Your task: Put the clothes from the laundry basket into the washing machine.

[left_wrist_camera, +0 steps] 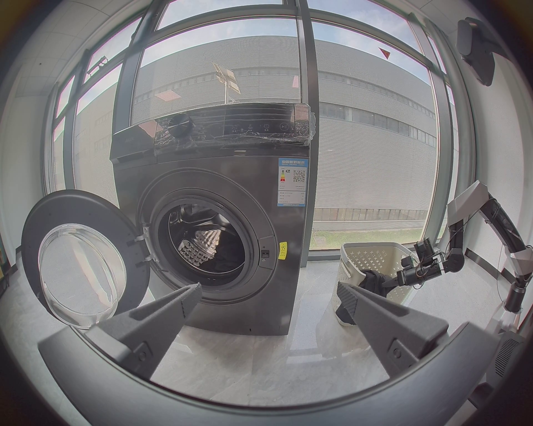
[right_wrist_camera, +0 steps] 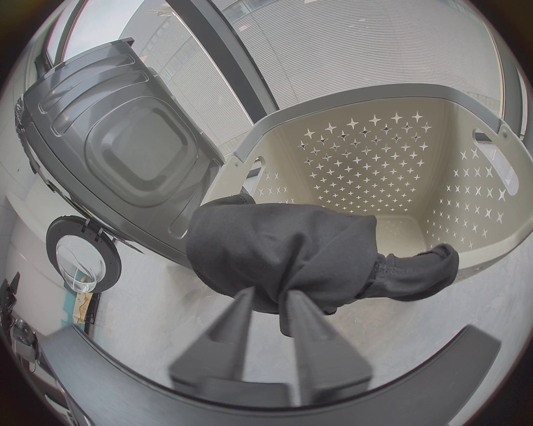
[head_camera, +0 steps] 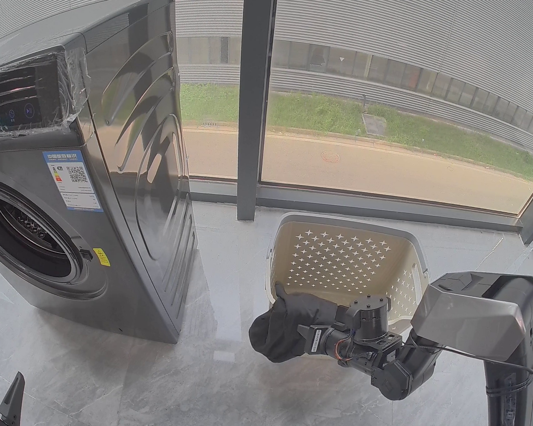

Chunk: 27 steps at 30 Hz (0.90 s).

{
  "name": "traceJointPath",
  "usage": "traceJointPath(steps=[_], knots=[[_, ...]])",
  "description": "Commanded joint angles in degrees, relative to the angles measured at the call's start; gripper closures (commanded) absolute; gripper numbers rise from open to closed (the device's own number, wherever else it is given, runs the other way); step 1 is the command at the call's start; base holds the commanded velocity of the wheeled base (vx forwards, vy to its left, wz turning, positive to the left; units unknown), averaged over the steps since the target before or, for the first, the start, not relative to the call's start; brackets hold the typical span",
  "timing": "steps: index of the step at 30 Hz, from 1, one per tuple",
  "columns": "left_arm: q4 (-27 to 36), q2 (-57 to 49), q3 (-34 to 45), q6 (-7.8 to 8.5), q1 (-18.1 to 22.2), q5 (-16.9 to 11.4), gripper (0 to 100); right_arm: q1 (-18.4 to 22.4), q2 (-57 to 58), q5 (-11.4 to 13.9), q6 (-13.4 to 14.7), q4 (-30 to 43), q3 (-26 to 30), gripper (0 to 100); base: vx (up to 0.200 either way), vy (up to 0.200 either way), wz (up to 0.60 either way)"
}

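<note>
the grey washer (head_camera: 114,163) stands to our left by the window, its round door (left_wrist_camera: 83,266) swung open to the side and the drum (left_wrist_camera: 202,244) showing. right of it, on the floor, sits the cream basket (head_camera: 337,262) with star-shaped holes. a dark cloth (head_camera: 282,331) hangs bunched at the basket's near rim on the washer side, part of it drooping in front of the wall; we cannot tell whether it touches the rim. our right claw (right_wrist_camera: 269,297) is closing on this cloth, its fingers still a little apart with no fold pinched between them yet. our left claw (left_wrist_camera: 267,288) is low, in front of the washer, spread wide with nothing in it. on the washer's front we see a blue-and-white label (head_camera: 73,179) with a square code and a small yellow sticker (head_camera: 102,257); the print is too small to read. clear film wraps the control panel (head_camera: 13,108).
</note>
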<state>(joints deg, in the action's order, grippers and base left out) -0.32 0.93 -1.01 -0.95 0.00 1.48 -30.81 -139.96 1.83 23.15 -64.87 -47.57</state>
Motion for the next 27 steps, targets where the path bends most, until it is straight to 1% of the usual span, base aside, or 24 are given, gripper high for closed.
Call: traceJointPath(steps=[1, 4, 7, 10, 12, 14, 16, 17, 20, 21, 22, 23, 27], knots=[[0.05, -0.66, 0.92, -0.1, 0.0, 0.11, 0, -0.22, 0.65, 0.11, -0.12, 0.0, 0.81, 100, 0.0, 0.0, 0.0], [0.05, -0.66, 0.92, -0.1, 0.0, 0.11, 0, -0.31, 0.92, 0.11, -0.12, -0.09, 1.34, 100, 0.0, 0.0, 0.0], [-0.03, -0.66, 0.92, -0.1, 0.0, 0.11, 0, -0.22, 1.18, 0.02, -0.56, -2.46, 3.1, 100, 0.0, 0.0, 0.0], [0.05, -0.66, 0.92, -0.02, 0.0, 0.11, 0, 0.04, 3.91, 0.02, -2.41, -5.18, 6.7, 100, 0.0, 0.0, 0.0], [-0.03, -0.66, 0.92, -0.02, 0.09, 0.02, 0, 0.22, 5.84, 0.11, -3.46, -5.27, 9.25, 100, 0.0, 0.0, 0.0], [0.05, -0.66, 0.92, -0.02, 0.0, 0.02, 0, 1.1, 6.98, 0.11, -4.08, -5.53, 10.57, 100, 0.0, 0.0, 0.0], [-0.03, -0.66, 0.92, 0.07, 0.09, 0.02, 0, 2.07, 7.68, 0.11, -5.13, -5.62, 11.27, 100, 0.0, 0.0, 0.0], [0.05, -0.66, 0.92, 0.07, 0.0, 0.02, 0, 2.07, 7.68, 0.11, -5.22, -5.71, 11.27, 100, 0.0, 0.0, 0.0], [0.05, -0.75, 0.92, 0.07, 0.0, 0.02, 0, 2.59, 6.98, 0.46, -7.33, -7.03, 11.01, 100, 0.0, 0.0, 0.0], [0.05, -0.75, 0.92, 0.07, 0.09, 0.02, 0, 2.59, 6.98, 0.46, -7.51, -7.2, 10.83, 0, 0.0, 0.0, 0.0], [0.05, -0.75, 0.92, 0.07, 0.09, 0.02, 0, 2.59, 6.98, 0.46, -7.51, -7.2, 10.83, 0, 0.0, 0.0, 0.0], [0.05, -0.75, 0.92, 0.07, 0.09, 0.02, 0, 2.42, 6.72, 1.07, -8.56, -9.23, 10.48, 0, 0.0, 0.0, 0.0], [0.05, -0.75, 0.92, 0.07, 0.09, 0.02, 0, 2.42, 5.14, 3.18, -10.05, -9.49, 9.25, 0, 0.0, 0.0, 0.0]])
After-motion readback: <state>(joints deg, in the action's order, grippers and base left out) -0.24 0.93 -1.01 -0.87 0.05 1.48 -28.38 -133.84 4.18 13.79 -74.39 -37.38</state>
